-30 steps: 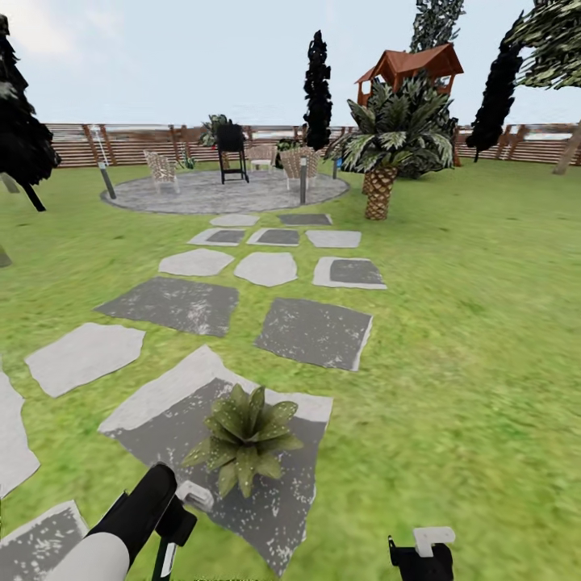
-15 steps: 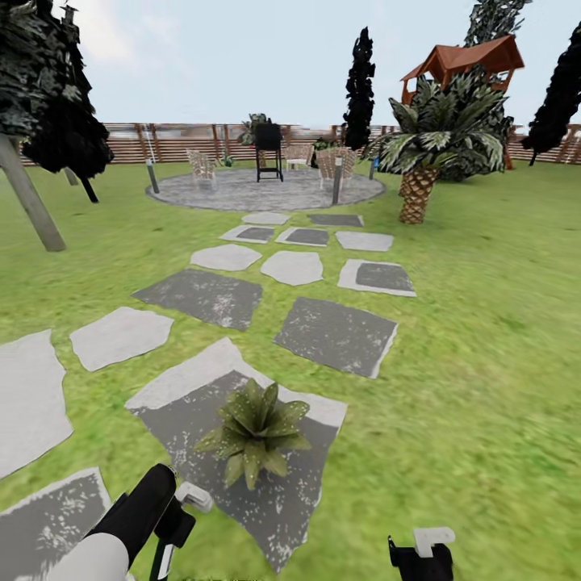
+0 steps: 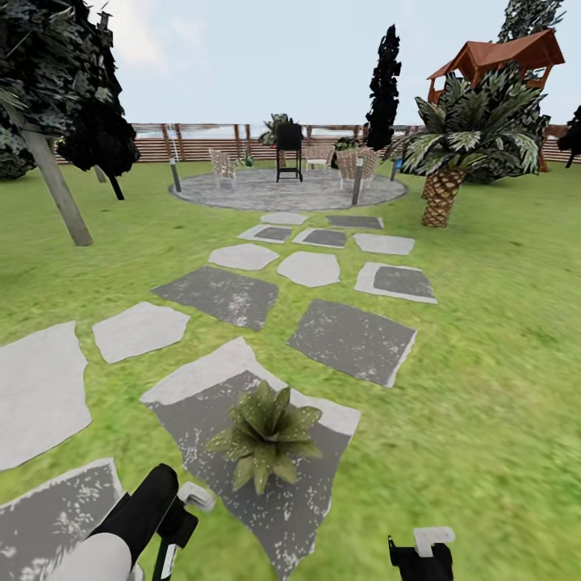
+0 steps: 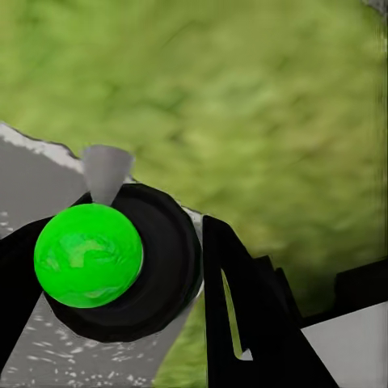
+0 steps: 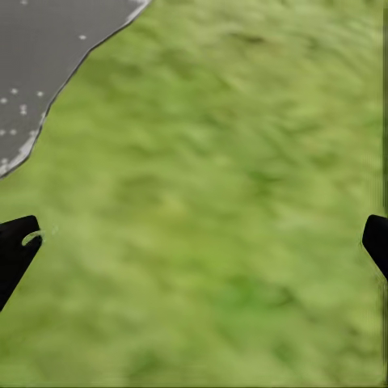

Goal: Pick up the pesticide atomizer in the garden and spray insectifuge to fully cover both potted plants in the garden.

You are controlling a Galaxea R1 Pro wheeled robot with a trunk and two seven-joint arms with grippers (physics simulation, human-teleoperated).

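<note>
The pesticide atomizer (image 4: pixel 109 267) is already in hand: the left gripper (image 4: pixel 121 323) is clamped on its black body, green cap and grey nozzle showing between the fingers, so the pick-up appears done, while spraying looks not yet begun. One potted plant (image 3: pixel 266 436) sits on a grey stepping stone (image 3: pixel 266 484) just ahead and to the right of the left gripper; the second plant cannot be made out among the distant shrubs. The right gripper (image 5: pixel 194 242) hangs spread wide and empty over the lawn (image 5: pixel 218 202), to the plant's right.
</note>
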